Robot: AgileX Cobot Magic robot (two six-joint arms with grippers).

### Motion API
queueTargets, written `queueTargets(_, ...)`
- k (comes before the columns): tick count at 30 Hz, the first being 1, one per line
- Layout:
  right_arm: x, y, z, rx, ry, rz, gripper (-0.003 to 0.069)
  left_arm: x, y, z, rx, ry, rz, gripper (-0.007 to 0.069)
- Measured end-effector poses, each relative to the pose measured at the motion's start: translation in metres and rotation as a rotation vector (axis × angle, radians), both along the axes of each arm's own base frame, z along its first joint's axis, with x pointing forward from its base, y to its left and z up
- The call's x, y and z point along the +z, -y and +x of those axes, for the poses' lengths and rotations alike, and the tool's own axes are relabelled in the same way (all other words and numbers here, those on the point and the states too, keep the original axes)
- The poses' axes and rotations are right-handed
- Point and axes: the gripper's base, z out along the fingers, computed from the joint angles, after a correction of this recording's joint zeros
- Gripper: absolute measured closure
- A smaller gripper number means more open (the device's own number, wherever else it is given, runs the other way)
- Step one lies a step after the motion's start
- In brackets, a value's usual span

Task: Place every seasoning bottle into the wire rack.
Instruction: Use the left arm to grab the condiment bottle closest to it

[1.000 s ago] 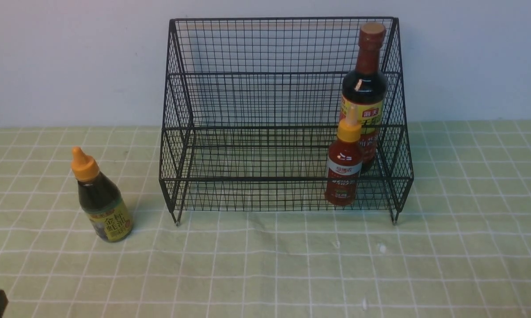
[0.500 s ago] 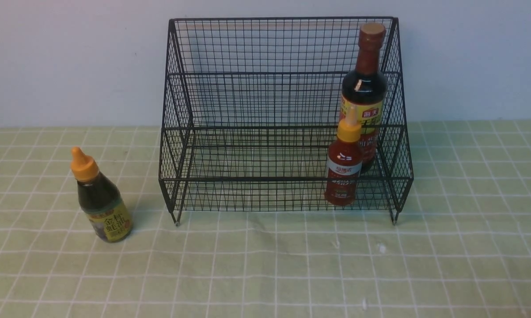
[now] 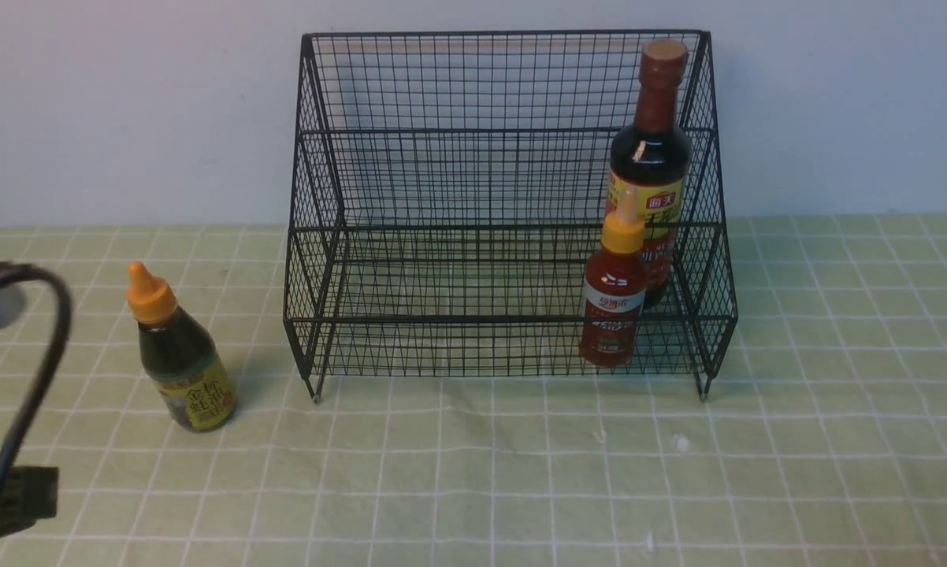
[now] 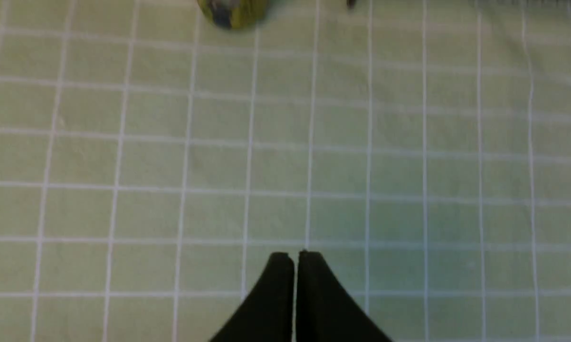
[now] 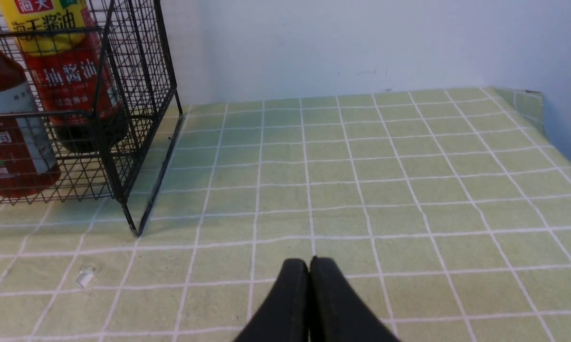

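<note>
The black wire rack [image 3: 505, 130] stands at the back middle of the table. The tall dark bottle [image 3: 651, 157] stands on its floor at the right, and the small red bottle [image 3: 614, 295] stands in front of it; both show in the right wrist view, tall [image 5: 64, 76] and red [image 5: 7, 137]. The squat dark yellow-labelled bottle [image 3: 178, 354] stands on the cloth left of the rack; its base shows in the left wrist view [image 4: 233, 10]. My left gripper [image 4: 295, 256] is shut and empty, short of that bottle. My right gripper [image 5: 309, 262] is shut and empty, right of the rack.
A green checked cloth [image 3: 521, 472] covers the table up to a pale wall. Part of my left arm with a cable [image 3: 24, 378] shows at the front view's left edge. The cloth's right edge [image 5: 542, 109] folds down near the wall.
My left arm and its cable have come into the front view at the left edge. The bottles and the rack have not moved.
</note>
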Motion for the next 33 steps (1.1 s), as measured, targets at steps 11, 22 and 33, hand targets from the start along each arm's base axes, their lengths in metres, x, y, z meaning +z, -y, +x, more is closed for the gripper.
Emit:
queueTargets(11, 0.000, 0.000, 0.000, 0.000, 0.000, 0.000, 0.0673, 0.029, -0.001, 0.097, -0.033, -0.048, 0.111, 0.0631)
queueTargets(22, 0.000, 0.000, 0.000, 0.000, 0.000, 0.000, 0.0673, 0.007, -0.001, 0.160, -0.061, 0.019, 0.176, 0.0491)
queueTargets(33, 0.000, 0.000, 0.000, 0.000, 0.000, 0.000, 0.0673, -0.020, -0.005, 0.190, -0.114, 0.037, 0.285, 0.0125)
